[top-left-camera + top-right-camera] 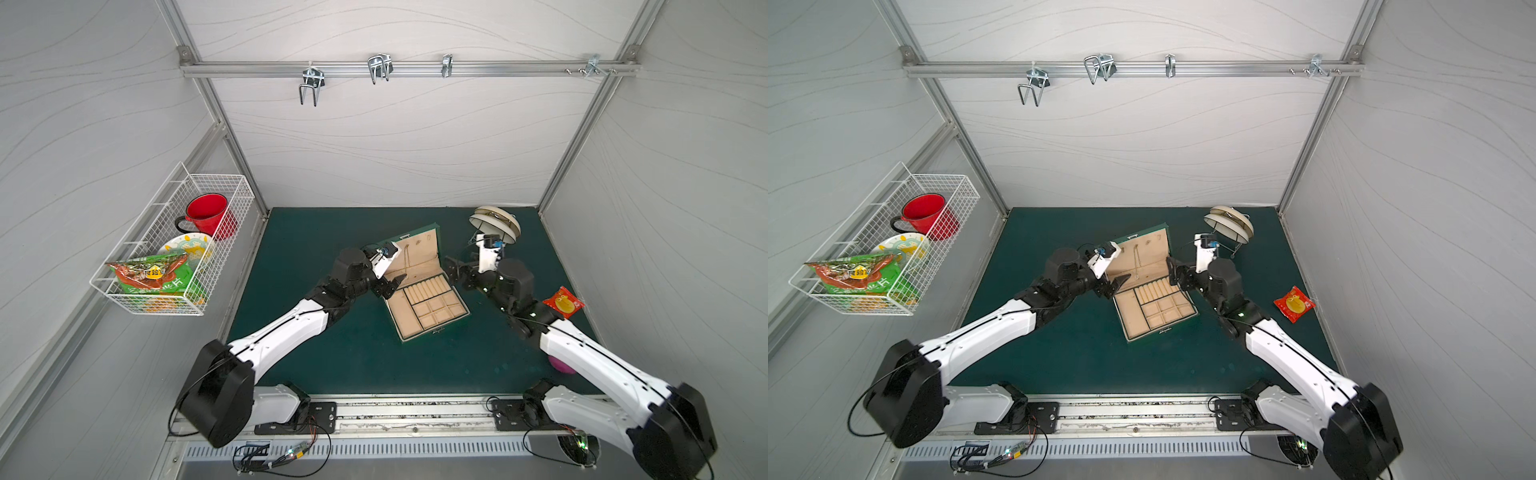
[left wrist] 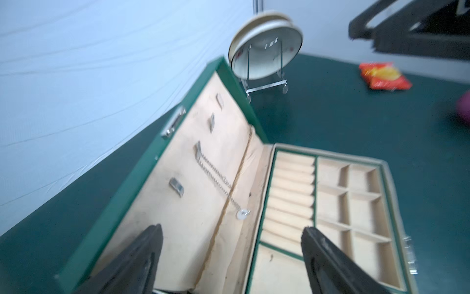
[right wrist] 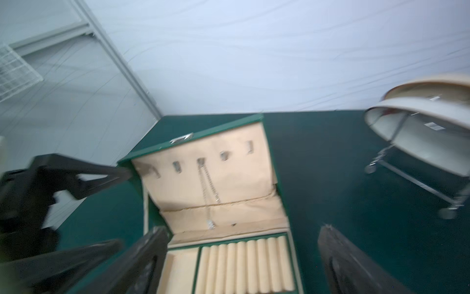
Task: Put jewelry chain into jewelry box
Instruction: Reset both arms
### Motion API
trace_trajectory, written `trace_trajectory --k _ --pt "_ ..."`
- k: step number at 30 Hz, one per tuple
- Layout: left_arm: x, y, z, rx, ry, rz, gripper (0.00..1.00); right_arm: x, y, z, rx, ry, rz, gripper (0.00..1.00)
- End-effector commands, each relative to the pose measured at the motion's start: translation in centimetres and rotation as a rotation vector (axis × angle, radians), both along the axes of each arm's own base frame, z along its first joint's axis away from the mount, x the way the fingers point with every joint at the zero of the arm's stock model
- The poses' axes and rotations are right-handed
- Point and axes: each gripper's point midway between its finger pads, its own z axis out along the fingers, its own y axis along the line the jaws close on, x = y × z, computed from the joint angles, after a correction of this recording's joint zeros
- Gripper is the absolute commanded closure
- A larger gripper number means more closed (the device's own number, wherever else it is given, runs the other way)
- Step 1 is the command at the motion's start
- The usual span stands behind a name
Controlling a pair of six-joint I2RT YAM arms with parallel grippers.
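The chain [image 2: 216,174] is hanging from a hook [image 2: 199,150] on the lid [image 2: 178,216] of the open box [image 2: 330,206]. The left fingers [image 2: 137,259] and right fingers [image 3: 351,267] are standing wide and holding nothing. Placement is looking done. Next, both arms are needing a clean retreat without snagging the chain.

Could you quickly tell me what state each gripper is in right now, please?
Left gripper: open, holding nothing.
Right gripper: open, holding nothing.
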Motion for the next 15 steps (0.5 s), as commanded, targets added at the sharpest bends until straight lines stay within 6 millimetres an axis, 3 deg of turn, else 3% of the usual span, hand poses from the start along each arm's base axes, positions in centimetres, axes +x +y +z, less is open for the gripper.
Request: trace_trajectory --k 1,4,7,11,13,15 --pt "-1.7 2.2 2.4 -0.192 0.036 0.083 0.05 0.0 -5.5 -1.5 -0.045 0.03 -0.158 0.01" --pt "-1.4 9.0 0.6 -0.264 0.07 0.393 0.0 0.0 -11.3 -3.9 -0.061 0.091 -0.331 0.01" --pt "-1.3 17.3 -3.6 -0.299 0.113 0.729 0.0 -0.4 -16.7 -7.3 -0.064 0.156 -0.504 0.01" --pt "-0.9 25.4 -9.0 -0.329 0.239 0.992 0.0 -0.4 -20.8 -11.9 -0.145 0.193 -0.643 0.01" --pt "0.4 26.8 -9.7 -0.303 0.264 1.016 0.0 0.3 -20.9 -13.4 -0.21 0.159 -0.626 0.01" --pt "2.3 27.1 -10.4 -0.243 0.238 0.997 0.0 1.4 -20.3 -14.3 -0.248 0.128 -0.575 0.01"
